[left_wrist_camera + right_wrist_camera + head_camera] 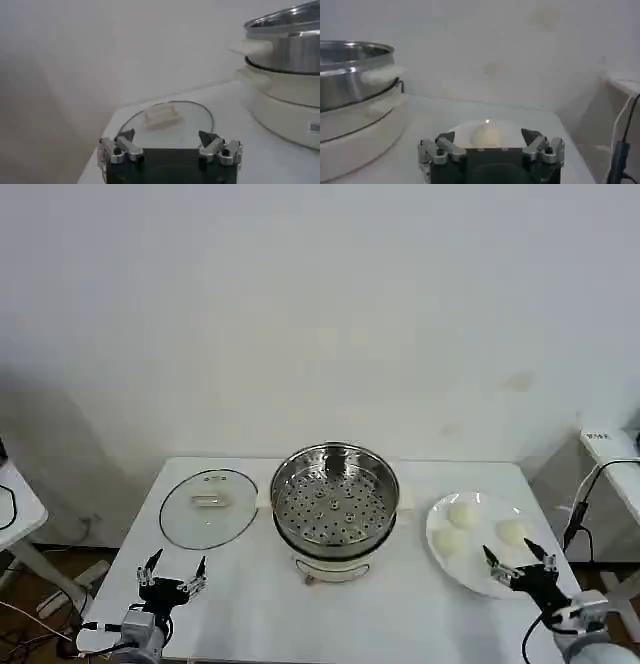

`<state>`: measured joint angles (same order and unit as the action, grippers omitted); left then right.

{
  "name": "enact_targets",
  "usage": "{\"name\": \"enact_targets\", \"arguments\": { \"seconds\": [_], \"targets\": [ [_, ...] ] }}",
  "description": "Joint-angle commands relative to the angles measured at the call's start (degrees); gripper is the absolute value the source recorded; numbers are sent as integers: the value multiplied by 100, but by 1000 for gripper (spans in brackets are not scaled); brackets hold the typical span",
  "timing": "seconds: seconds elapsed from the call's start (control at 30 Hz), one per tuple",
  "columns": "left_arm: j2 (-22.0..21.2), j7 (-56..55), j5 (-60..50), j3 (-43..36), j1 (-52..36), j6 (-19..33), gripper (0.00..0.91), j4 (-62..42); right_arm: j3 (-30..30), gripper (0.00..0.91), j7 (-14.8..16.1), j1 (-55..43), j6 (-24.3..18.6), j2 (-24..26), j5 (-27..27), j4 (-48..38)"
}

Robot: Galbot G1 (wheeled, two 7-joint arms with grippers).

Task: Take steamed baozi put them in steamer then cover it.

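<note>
Both end effectors sit at the bottom of the head view: left end effector [172,572] lower left, fingers spread wide, empty, just below the glass cover [208,507] lying flat on the white surface [250,609]. Right end effector [520,563] lower right, also wide, over the plate [442,557] with three baozi [462,514]. Steamer [335,499] sits centre frame, uncovered.

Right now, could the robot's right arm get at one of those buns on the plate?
Probably yes. The right gripper hangs open at the near edge of the white plate, and the nearest baozi sits just ahead of its open jaws with nothing between them.
</note>
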<state>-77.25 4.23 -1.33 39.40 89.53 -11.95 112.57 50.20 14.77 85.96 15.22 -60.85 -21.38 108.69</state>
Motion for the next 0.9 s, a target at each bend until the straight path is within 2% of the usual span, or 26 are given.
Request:
{"name": "enact_targets", "arguments": {
  "seconds": [0.03,0.1,0.13,0.27,0.37,0.4,0.43,0.47,0.5,0.53,0.6,0.63,0.7,0.77,0.8,0.87,0.9],
  "targets": [
    [-54,7,-16,39,22,-26,907,24,-59,907,647,-980,489,1268,516,-376],
    [-70,29,-34,52,46,-31,907,58,-201,907,991,-1283,567,1650,652,-536],
    [-74,36,-40,57,50,-29,907,61,-293,907,1267,-1495,666,1849,727,-623],
    [-75,52,-60,73,74,-24,907,83,-897,907,1914,-2336,686,2592,1000,-1070],
    [-92,63,-76,83,66,-24,907,92,-1588,907,2609,-3087,703,3043,1233,-1415],
    [-106,69,-80,88,60,-26,907,101,-2027,907,2877,-3503,631,3164,1316,-1547],
    [-113,73,-84,91,61,-27,907,107,-2178,907,2901,-3665,623,3218,1335,-1604],
    [-123,77,-98,96,62,-31,907,119,-2310,907,3085,-3838,602,3284,1399,-1658],
    [-150,84,-114,101,64,-44,907,143,-2707,907,3510,-4414,560,3339,1615,-1790],
    [-167,91,-113,106,66,-52,907,160,-2812,907,3551,-4549,549,3342,1637,-1809],
    [-193,112,-116,111,74,-58,907,198,-3492,907,4211,-5336,493,3393,1884,-2208],
    [-200,118,-122,115,77,-57,907,210,-3706,907,4405,-5522,430,3407,2055,-2312],
    [-199,120,-122,124,80,-56,907,215,-4529,907,4717,-6156,266,3447,2348,-2605],
    [-202,125,-132,135,82,-54,907,219,-4908,907,4878,-6696,204,3425,2480,-2819],
    [-210,126,-131,145,83,-53,907,225,-5190,907,5204,-7002,68,3360,2628,-3013],
    [-228,128,-131,160,81,-55,907,236,-5480,907,5596,-7359,-59,3245,2774,-3278],
    [-244,131,-132,167,82,-56,907,249,-5695,907,5809,-7609,-264,3162,2867,-3496]
  ]
}}
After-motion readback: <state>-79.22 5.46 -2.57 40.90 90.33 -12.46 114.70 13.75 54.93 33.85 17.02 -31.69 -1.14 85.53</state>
